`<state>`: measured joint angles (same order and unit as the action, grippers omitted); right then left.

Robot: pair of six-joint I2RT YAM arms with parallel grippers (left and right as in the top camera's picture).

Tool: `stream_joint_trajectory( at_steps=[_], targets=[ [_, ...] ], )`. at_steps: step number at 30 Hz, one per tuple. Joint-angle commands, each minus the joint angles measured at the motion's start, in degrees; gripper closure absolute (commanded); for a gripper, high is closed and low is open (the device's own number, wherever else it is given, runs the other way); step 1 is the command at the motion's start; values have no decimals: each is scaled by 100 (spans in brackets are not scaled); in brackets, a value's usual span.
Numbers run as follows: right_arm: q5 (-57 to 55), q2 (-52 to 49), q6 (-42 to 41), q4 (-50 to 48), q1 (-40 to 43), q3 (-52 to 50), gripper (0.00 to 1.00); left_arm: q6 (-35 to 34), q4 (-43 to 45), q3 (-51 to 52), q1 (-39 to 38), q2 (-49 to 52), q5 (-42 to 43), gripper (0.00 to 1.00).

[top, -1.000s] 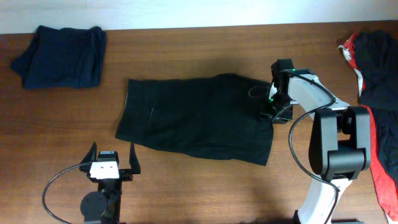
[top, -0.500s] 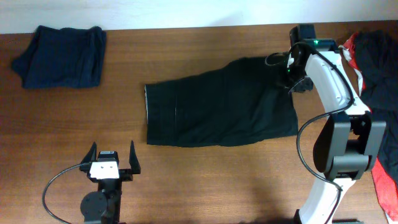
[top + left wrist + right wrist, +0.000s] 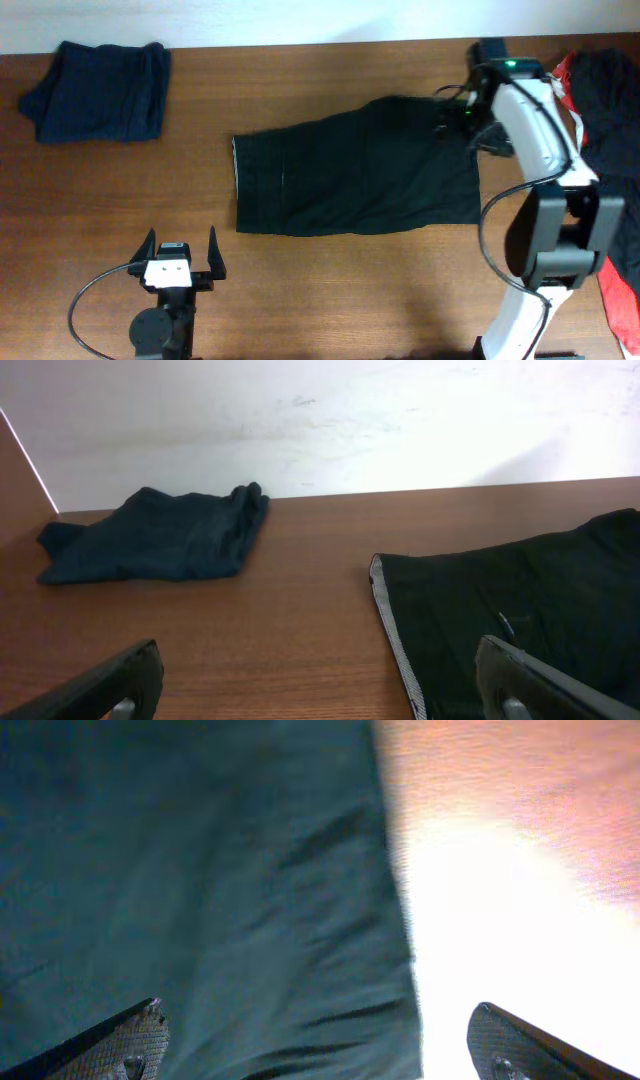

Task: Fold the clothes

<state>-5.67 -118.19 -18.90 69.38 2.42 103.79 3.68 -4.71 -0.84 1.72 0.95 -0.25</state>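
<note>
Brown wooden worktop [image 3: 330,290] is backed by a white wall [image 3: 300,420]. The right arm [image 3: 530,130] is stretched forward, and the right gripper [image 3: 460,112] is spread wide, empty, over the black garment [image 3: 350,180] lying flat beneath it. The left gripper [image 3: 182,245] is held low, wide open, with that garment ahead. Three garments are counted: the black one, a navy one [image 3: 100,90] far ahead-left of the left gripper, and a red-and-black one [image 3: 610,110] right of the right gripper.

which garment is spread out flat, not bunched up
The black garment mid-table, with a pale edge strip; the navy garment and red-and-black garment lie bunched.
</note>
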Motion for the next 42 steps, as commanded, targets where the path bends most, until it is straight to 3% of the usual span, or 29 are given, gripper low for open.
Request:
stream_joint_trajectory(
  at_steps=[1,6,13,14,15,16,17,18,20,23,26,28,31,33,34,39,41,42],
  targets=[
    [-407,50,-260,317,643,129,1,72,-9,33,-22,-28,46,1],
    [129,50,-262,299,1292,129,1,72,-9,33,-22,-28,46,1],
    [133,50,-262,284,1320,129,1,72,-9,33,-22,-28,46,1],
    [133,50,-262,284,1320,129,1,-463,87,26,-24,-28,750,1],
    [133,50,-262,284,1320,129,1,-1005,317,26,-24,-28,2015,1],
    [133,50,-262,284,1320,129,1,-1351,446,26,-22,-28,3757,1],
    [133,50,-262,284,1320,129,1,-1349,463,26,-22,-28,4621,1],
    [133,50,-262,284,1320,129,1,-1351,448,26,-22,-28,5357,1],
    [133,50,-262,284,1320,129,1,-1351,485,26,-22,-28,5746,1],
    [133,50,-262,284,1320,129,1,-1351,1506,4,-22,-28,5687,1],
    [133,50,-262,284,1320,129,1,-1346,1248,-391,-22,2,4843,1],
    [133,50,-262,284,1320,129,1,-1084,555,-831,-22,247,4127,1],
    [133,50,-262,284,1320,129,1,-120,-844,-1928,-22,1113,3040,1],
    [133,50,-262,284,1320,129,2,146,-1550,-2758,-22,1917,2299,1],
    [133,50,-262,284,1320,129,1,247,-2122,-3628,-22,2802,1873,1],
    [133,50,-262,284,1320,129,1,247,-4562,-6266,-22,5613,1375,1],
    [133,50,-260,284,1320,129,1,240,-5031,-6817,-22,6404,1725,1],
    [133,50,-262,284,1320,129,1,157,-5007,-6843,-22,6795,2367,1]
  ],
)
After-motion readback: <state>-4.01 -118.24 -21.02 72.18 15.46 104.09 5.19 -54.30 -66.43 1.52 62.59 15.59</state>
